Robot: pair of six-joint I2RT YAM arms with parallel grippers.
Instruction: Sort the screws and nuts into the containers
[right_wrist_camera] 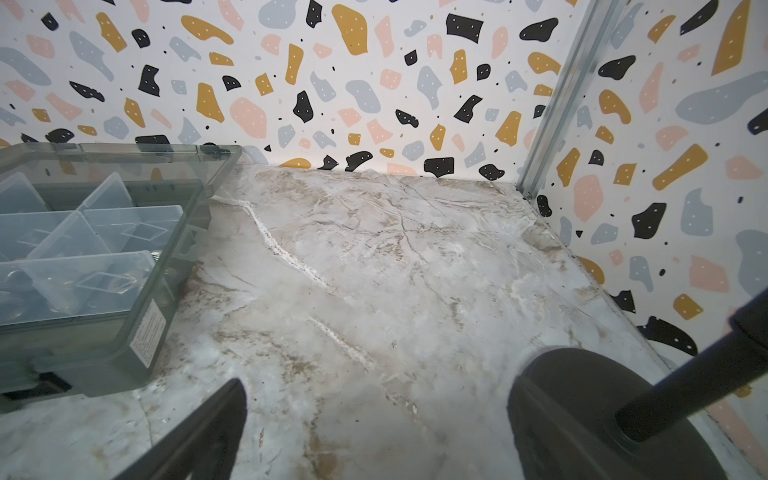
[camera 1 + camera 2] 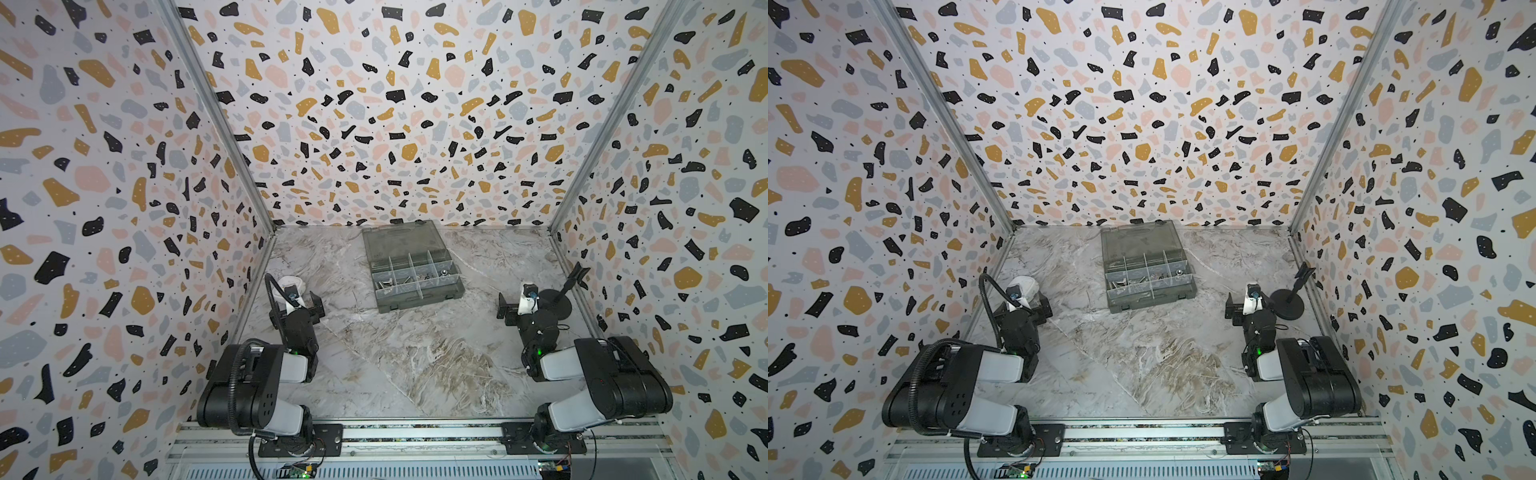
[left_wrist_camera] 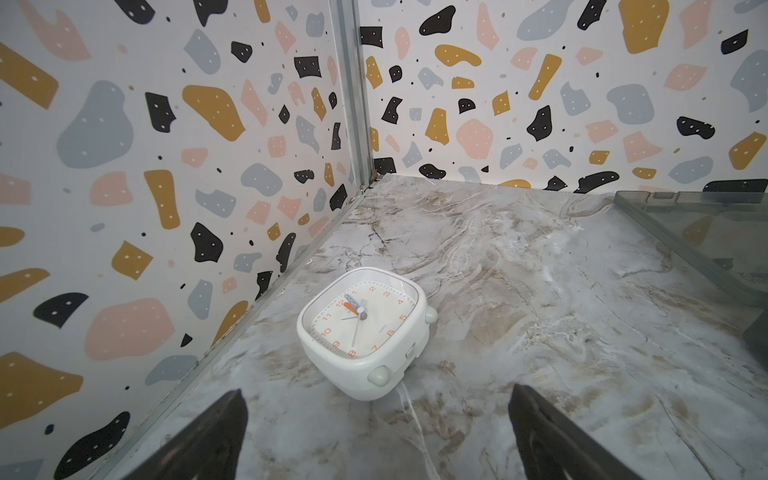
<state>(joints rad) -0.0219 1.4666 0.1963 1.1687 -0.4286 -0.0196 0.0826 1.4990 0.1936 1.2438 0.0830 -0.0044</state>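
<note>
Tabletop point(image 2: 399, 365): left pincer point(image 3: 376, 390), right pincer point(image 1: 376, 390) agape

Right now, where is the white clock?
The white clock lies face up on the marble table by the left wall, just ahead of the left gripper, which partly hides it in both top views.
</note>
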